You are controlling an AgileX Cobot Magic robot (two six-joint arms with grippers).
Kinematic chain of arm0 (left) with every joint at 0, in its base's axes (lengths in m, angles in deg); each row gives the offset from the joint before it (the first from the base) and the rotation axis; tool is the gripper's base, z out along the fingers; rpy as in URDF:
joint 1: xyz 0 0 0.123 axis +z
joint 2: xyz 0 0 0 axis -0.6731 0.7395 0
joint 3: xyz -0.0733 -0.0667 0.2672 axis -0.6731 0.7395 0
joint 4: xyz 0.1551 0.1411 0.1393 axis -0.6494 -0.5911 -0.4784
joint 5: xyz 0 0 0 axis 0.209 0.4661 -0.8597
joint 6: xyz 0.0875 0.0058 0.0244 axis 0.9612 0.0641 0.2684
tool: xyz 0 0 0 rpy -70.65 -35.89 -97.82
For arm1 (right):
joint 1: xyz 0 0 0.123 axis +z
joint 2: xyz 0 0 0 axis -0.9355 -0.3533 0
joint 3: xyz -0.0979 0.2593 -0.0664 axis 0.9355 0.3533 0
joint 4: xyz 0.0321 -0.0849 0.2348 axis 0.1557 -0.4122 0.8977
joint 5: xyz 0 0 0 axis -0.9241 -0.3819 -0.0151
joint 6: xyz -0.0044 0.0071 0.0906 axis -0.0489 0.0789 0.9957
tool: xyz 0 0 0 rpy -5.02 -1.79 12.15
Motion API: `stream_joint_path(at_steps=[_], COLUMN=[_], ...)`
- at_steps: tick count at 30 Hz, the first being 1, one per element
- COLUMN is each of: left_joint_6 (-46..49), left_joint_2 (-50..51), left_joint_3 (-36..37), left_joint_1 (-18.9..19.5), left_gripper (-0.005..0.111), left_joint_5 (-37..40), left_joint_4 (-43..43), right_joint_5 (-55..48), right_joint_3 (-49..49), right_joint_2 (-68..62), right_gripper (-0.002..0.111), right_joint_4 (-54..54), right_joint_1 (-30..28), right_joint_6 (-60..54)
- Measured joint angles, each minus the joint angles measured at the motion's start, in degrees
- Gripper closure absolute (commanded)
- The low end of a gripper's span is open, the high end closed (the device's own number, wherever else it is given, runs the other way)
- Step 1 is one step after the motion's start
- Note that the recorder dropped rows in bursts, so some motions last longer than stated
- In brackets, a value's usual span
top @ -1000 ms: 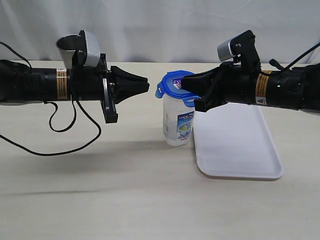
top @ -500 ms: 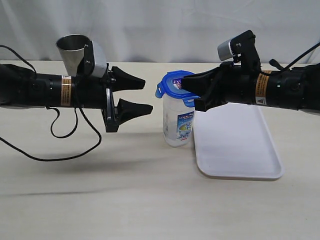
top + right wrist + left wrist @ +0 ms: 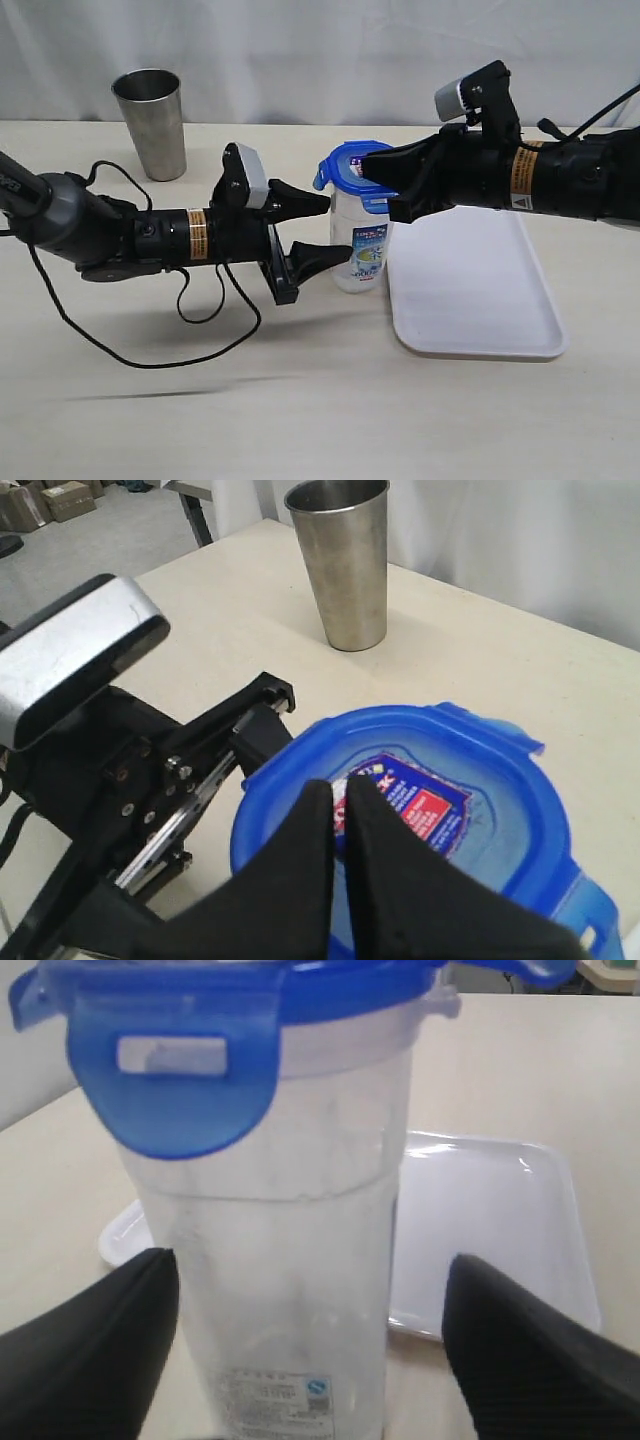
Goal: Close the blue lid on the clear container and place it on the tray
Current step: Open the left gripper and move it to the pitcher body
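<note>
L tool [image 3: 335, 227] released, jaws spread either side of container [image 3: 360, 245], which stands upright on worktop [image 3: 300, 400] just beside tray [image 3: 480, 300]. R tool [image 3: 340, 795] clenched, empty, tips at centre of lid [image 3: 500, 800], which sits atop container.

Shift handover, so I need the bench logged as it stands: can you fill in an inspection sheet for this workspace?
Surface: beige table, nothing spilled seen.
Job's things: blue lid sits on clear container, some flaps sticking out; container upright on the table beside white tray, not on it.
Clutter: steel cup, standing apart at the back.
Claws: left claw open, straddling the container; right claw shut, tips on the lid's centre.
Cables: black cable looped on the table under the left arm.
Surroundings: white curtain behind.
</note>
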Motion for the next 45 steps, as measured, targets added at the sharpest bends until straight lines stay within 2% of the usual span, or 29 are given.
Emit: stream_joint_path(at_steps=[7, 18, 26, 33, 36, 39, 45], left_joint_6=[2.8, 0.6, 0.5, 0.4, 0.8, -0.2, -2.0], left_joint_2=[1.8, 4.4, 4.6, 4.6, 4.6, 4.6, 4.6], left_joint_3=[-1.7, -4.9, -5.7, -6.3, -7.2, -7.8, -7.9], left_joint_1=[-1.7, -2.1, -4.1, -4.8, -4.8, -4.8, -4.8], left_gripper=[0.038, 0.038, 0.038, 0.038, 0.037, 0.031, 0.008], left_joint_5=[1.1, 1.3, 2.9, 4.6, 6.2, 7.1, 7.5], left_joint_4=[2.8, 3.5, 5.2, 5.1, 2.4, 0.7, -0.8], right_joint_5=[0.5, 0.5, 0.6, 0.6, 0.6, 0.7, 0.7], right_joint_3=[0.0, 0.0, 0.0, 0.0, 0.0, 0.0, 0.0], right_joint_2=[0.0, 0.0, 0.0, 0.0, 0.0, 0.0, 0.0], right_gripper=[0.104, 0.104, 0.104, 0.104, 0.104, 0.104, 0.104], right_joint_4=[-0.9, -1.1, -1.3, -1.3, -1.3, -1.3, -1.5], right_joint_1=[0.0, 0.0, 0.0, 0.0, 0.0, 0.0, 0.0], right_joint_6=[1.0, 1.3, 1.5, 1.6, 1.6, 1.8, 2.0])
